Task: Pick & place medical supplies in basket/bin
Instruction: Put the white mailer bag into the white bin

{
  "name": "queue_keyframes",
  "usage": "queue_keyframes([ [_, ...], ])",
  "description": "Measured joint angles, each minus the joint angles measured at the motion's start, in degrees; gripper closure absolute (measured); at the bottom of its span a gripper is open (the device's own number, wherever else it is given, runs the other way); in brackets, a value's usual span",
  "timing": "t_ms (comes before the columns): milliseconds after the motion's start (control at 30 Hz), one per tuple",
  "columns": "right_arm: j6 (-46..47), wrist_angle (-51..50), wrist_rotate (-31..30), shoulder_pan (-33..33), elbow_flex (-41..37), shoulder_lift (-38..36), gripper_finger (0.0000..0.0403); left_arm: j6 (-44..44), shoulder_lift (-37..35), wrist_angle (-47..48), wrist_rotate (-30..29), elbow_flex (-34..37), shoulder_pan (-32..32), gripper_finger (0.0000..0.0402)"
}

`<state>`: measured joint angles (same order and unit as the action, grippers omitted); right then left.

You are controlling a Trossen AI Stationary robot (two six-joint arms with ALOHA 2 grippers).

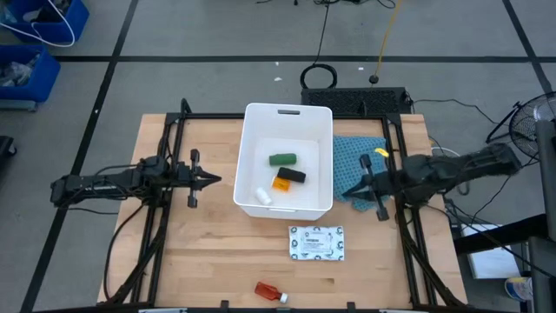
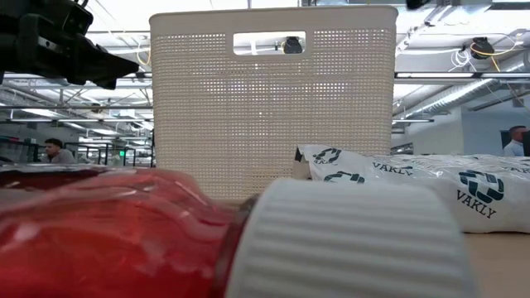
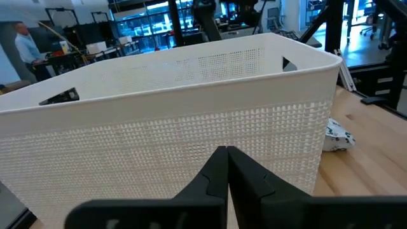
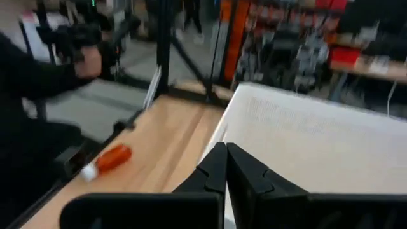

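The white bin (image 1: 321, 117) stands mid-table. On its floor lie the green oblong (image 1: 281, 159), black oblong (image 1: 296, 176), orange vial (image 1: 282, 183) and small white cylinder (image 1: 263, 196). The flat white packet (image 1: 316, 243) lies on the table on the bin's near side. The red bottle with white cap (image 1: 271, 291) lies on its side by the near edge. My left gripper (image 1: 217, 180) is shut, just left of the bin and pointing at its wall (image 3: 191, 146). My right gripper (image 1: 345, 193) is shut, just right of the bin, over the teal cloth's edge.
A teal-blue cloth (image 1: 360, 161) with a small yellow piece on it lies right of the bin, partly under my right arm. Bare wood lies left of the bin and around the packet. In the low view the red bottle (image 2: 108, 240) fills the foreground.
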<state>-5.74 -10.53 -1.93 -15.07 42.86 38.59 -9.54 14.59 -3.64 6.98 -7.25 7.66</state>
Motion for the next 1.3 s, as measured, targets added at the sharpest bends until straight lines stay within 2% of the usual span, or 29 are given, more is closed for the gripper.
queue_keyframes([
  [133,5.9,-13.2,-10.7,-10.0,10.4,5.4,0.0403,0.0,0.0,0.0,0.0,0.0,0.0,0.0399],
  [333,14.5,-17.1,-17.3,-21.9,15.9,14.2,0.0403,0.7,0.0,0.0,0.0,0.0,0.0,0.0376],
  [533,30.7,-21.1,-19.4,-26.2,15.9,21.7,0.0403,0.9,0.0,-0.1,0.0,0.0,0.0,0.0366],
  [700,43.3,-24.1,-22.3,-26.7,15.9,27.1,0.0392,1.3,0.0,-0.1,0.0,0.0,0.0,0.0376],
  [833,52.1,-28.2,-22.3,-26.5,15.8,30.4,0.0344,1.1,0.0,-0.1,0.0,0.0,0.0,0.0390],
  [967,59.4,-30.5,-22.1,-26.6,13.0,31.6,0.0271,0.9,0.0,-0.4,0.0,0.0,0.0,0.0398],
  [1067,64.7,-30.6,-21.0,-26.6,9.5,30.9,0.0215,0.8,0.0,-0.6,-0.1,0.0,0.0,0.0389],
  [1167,70.2,-28.3,-20.6,-27.0,5.3,29.8,0.0169,0.8,0.0,-0.6,-0.1,0.0,0.0,0.0374],
  [1300,75.5,-18.5,-20.7,-27.4,-1.7,28.6,0.0133,1.0,0.0,-0.5,-0.1,0.0,0.0,0.0361],
])
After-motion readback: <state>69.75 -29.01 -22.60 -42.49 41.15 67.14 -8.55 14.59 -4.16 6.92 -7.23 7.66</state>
